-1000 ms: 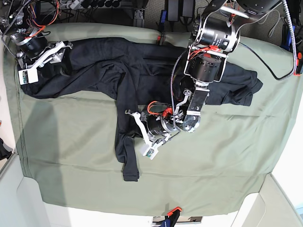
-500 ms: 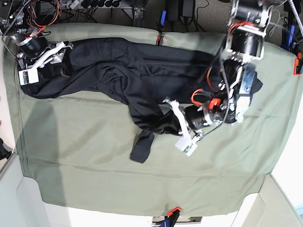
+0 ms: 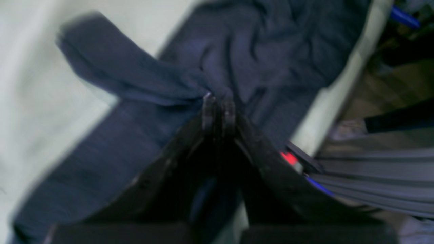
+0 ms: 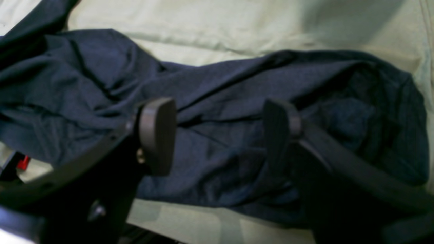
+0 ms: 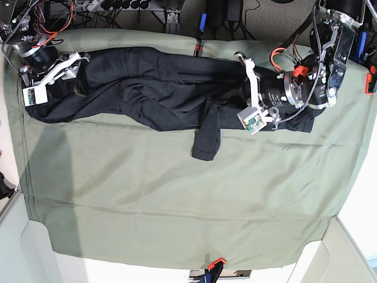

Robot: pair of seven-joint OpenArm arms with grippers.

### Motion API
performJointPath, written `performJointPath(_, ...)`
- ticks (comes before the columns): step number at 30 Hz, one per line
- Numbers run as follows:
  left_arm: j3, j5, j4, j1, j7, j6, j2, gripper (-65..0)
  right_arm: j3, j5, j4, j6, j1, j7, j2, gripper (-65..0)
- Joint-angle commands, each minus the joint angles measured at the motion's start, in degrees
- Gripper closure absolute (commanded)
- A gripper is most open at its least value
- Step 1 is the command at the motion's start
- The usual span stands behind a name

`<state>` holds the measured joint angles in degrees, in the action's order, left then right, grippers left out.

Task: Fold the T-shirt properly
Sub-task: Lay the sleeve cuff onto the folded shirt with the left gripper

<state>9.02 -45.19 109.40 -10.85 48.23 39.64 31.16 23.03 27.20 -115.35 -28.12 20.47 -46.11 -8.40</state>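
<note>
The dark navy T-shirt (image 5: 153,82) lies stretched along the far side of the green sheet, bunched and wrinkled. One sleeve (image 5: 207,138) trails toward the middle. My left gripper (image 5: 231,97) is at the shirt's right part, shut on a pinch of its fabric (image 3: 218,98), with the sleeve (image 3: 129,81) draping off to the left of the fingertips. At the shirt's left end my right gripper (image 4: 218,135) stands open high above the crumpled cloth (image 4: 220,84), nothing between its fingers (image 4: 157,135). In the base view it sits at the far left corner (image 5: 73,76).
The sage-green sheet (image 5: 177,200) covers the whole table. An orange clamp (image 5: 198,47) holds its far edge and another (image 5: 215,263) its near edge. Cables and electronics (image 5: 118,6) line the back. The left arm's body (image 5: 306,82) lies over the shirt's right end.
My left gripper has pulled back and to the right with the shirt fabric, dragging the sleeve from the sheet's middle up toward the body. The right arm has stayed put.
</note>
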Motion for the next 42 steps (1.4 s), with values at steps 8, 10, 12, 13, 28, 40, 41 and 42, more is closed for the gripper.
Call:
performJointPath(8,-0.37,-2.51,1.27,-2.32,-0.57,0.36,0.39,0.0,0.26,-0.17,-1.05,-0.39,-0.11,2.25,-0.48,-39.9)
performJointPath(10,-0.37,-1.14,1.25,-2.16,-1.31,0.36,0.42,-12.2,0.26,-0.20,-1.05,-0.39,-0.13,2.43,-0.48,-39.9)
performJointPath(12,-0.37,0.57,1.25,-2.14,-1.81,0.36,0.44,-31.6,0.26,-0.20,-1.05,-0.39,-0.11,2.58,-0.48,-39.9)
performJointPath(13,-0.37,1.16,1.25,-2.14,-2.21,0.36,0.42,-37.8,0.26,-0.22,-1.05,-0.39,-0.11,2.58,-0.48,-39.9)
performJointPath(28,-0.46,17.27,-13.90,13.38,-13.20,-9.44,-11.52,-39.1,0.26,-0.22,-1.05,-0.35,-0.09,2.38,-0.46,-39.9)
performJointPath(40,-0.13,22.71,-23.17,15.19,-14.19,-9.27,-15.15,-39.1,0.26,-0.17,-1.05,-0.35,-0.09,2.38,-0.46,-39.9)
performJointPath(41,-0.13,23.69,-23.34,15.34,-14.23,-9.27,-15.47,-39.1,0.26,-0.15,-1.05,-0.35,-0.09,2.38,-0.46,-39.9)
performJointPath(42,-0.13,24.06,-23.37,15.47,-14.32,-9.31,-15.87,-39.1,0.26,-0.17,-1.05,-0.35,-0.09,2.36,-0.46,-39.9)
